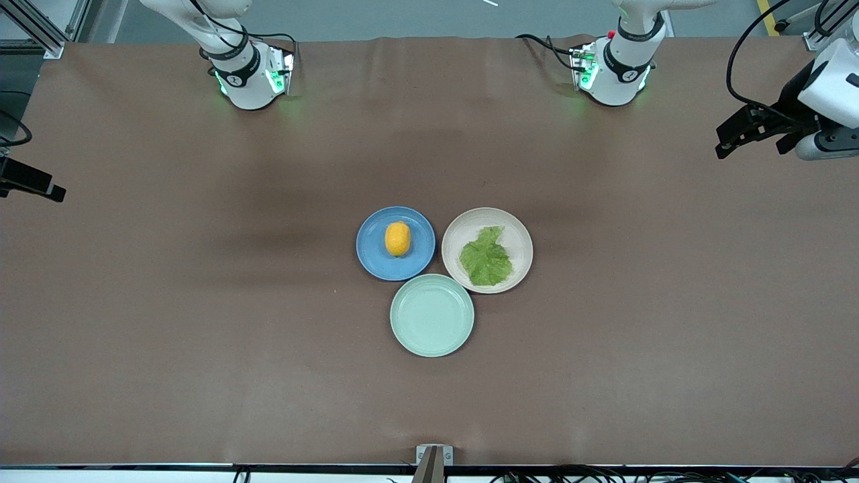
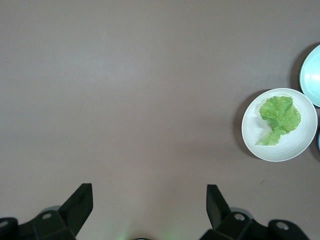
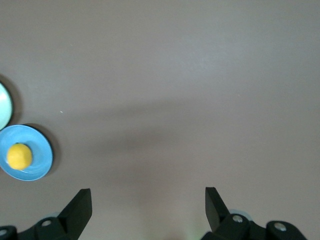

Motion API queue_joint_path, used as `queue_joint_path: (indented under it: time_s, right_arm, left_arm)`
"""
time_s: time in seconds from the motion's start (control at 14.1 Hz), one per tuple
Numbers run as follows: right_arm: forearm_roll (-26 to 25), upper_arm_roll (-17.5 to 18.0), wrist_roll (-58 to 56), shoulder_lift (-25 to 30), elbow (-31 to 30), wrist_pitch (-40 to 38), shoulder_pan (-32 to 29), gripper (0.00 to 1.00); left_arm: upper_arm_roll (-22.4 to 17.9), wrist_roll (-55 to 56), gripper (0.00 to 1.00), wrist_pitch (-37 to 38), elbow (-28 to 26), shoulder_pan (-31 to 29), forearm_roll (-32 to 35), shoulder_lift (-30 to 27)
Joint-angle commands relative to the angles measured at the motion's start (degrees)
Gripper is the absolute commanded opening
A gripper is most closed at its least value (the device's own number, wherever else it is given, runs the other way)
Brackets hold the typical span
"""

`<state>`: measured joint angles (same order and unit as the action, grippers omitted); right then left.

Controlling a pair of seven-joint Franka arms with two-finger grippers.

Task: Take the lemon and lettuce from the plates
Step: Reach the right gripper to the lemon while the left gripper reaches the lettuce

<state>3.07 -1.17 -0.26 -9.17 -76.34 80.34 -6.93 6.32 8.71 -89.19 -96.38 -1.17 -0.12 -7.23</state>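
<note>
The orange-yellow lemon (image 1: 397,239) lies in the middle of the blue plate (image 1: 376,261). Beside it, toward the left arm's end, the crinkled green lettuce (image 1: 486,258) lies flat on the cream plate (image 1: 517,231). My left gripper (image 2: 150,200) hangs open high over bare table at the left arm's end, with the lettuce (image 2: 279,119) and its plate (image 2: 295,150) off to one side. My right gripper (image 3: 149,200) hangs open over bare table at the right arm's end, well apart from the lemon (image 3: 19,156) on the blue plate (image 3: 42,160). Neither gripper holds anything.
A mint-green plate (image 1: 431,315) with nothing on it touches both other plates and lies nearer to the front camera. Brown cloth covers the table all round the plates. The two arm bases stand at the table's edge farthest from the front camera.
</note>
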Motion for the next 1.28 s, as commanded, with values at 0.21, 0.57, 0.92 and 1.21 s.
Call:
queue_joint_path:
  time_s: [0.21, 0.57, 0.92, 1.21]
  right_arm:
    - [-0.1, 0.7, 0.4, 7.1, -9.5, 3.1, -0.9, 1.0]
    - [0.3, 1.3, 0.4, 6.8, -6.6, -0.6, 0.0, 1.0]
    - [2.7, 1.1, 0.4, 6.4, -7.0, 1.7, 7.1, 1.0]
    - [3.0, 1.0, 1.4, 2.6, -7.1, 2.3, 18.5, 1.0]
  left_arm:
    - [0.0, -0.9, 1.0, 0.8, 1.7, -0.2, 0.6, 1.3]
    - [-0.1, -0.3, 1.0, 0.8, 3.3, 0.2, 0.5, 6.1]
    - [2.7, 9.4, 1.0, -2.0, 3.0, 1.6, -0.4, 11.7]
    - [7.8, 23.5, 1.0, -7.8, 2.8, 2.0, -0.4, 18.2]
